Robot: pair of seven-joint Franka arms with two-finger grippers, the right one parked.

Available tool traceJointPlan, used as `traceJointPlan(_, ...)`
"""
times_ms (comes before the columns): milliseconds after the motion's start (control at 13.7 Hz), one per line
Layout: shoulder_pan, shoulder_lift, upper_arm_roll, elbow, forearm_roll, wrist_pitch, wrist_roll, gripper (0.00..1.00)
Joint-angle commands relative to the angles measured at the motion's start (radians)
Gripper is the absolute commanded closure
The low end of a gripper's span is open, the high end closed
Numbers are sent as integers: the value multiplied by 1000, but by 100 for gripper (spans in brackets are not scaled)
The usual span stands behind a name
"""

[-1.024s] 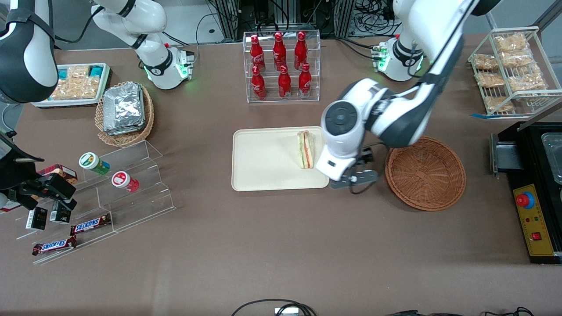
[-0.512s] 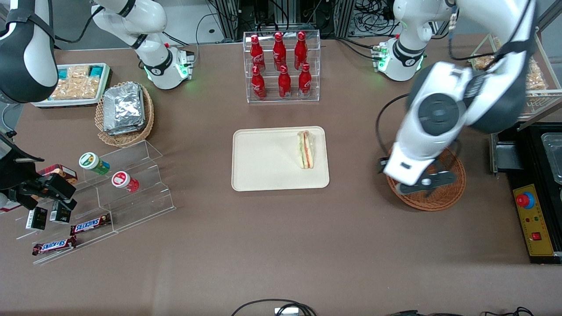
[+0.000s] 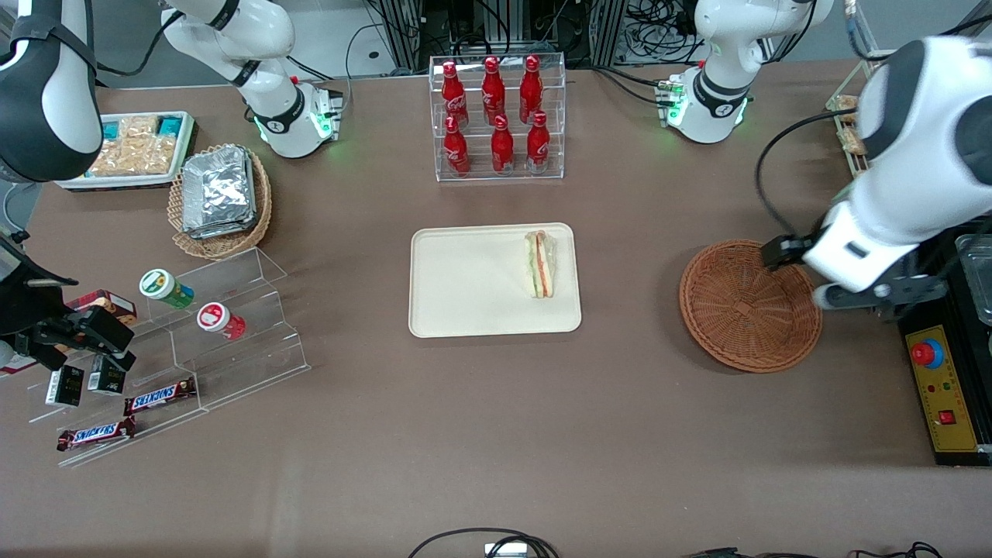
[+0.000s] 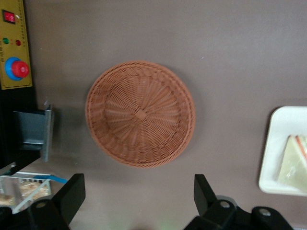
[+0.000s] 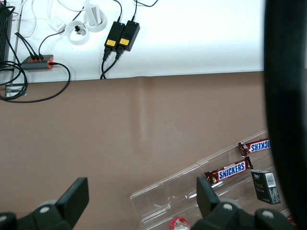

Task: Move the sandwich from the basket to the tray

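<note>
The sandwich [image 3: 541, 263], a pale wedge with green and red filling, lies on the cream tray [image 3: 473, 279] near the tray edge closest to the basket. The reddish-brown wicker basket [image 3: 750, 304] sits beside the tray toward the working arm's end and holds nothing. My gripper [image 3: 880, 294] hangs open and empty above the table at the basket's edge, next to the black control box. The left wrist view looks down between the open fingers of the gripper [image 4: 139, 196] onto the empty basket [image 4: 140, 112], with the tray [image 4: 278, 143] and sandwich [image 4: 295, 158] at the frame's edge.
A clear rack of red bottles [image 3: 498, 116] stands farther from the front camera than the tray. A black control box with a red button [image 3: 942, 387] and a wire snack rack [image 3: 907, 116] stand at the working arm's end. A tan basket of foil packets [image 3: 221, 198] and acrylic steps [image 3: 225, 325] lie toward the parked arm's end.
My gripper swung from the tray's edge, over the basket, out toward the working arm's end of the table. The sandwich stayed put on the tray.
</note>
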Motion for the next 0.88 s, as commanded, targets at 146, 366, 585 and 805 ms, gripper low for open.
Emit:
traceJointPlan(146,-1,-99,105,-29,-77,-24,235,0)
traceJointPlan(366,-1,-129,110,-30,-80,-24,271,0)
traceJointPlan(585,2,-158,110,-30,-107,-24,349,0)
traceJointPlan(805,5,-151,110,-29,-108,-25,349,0)
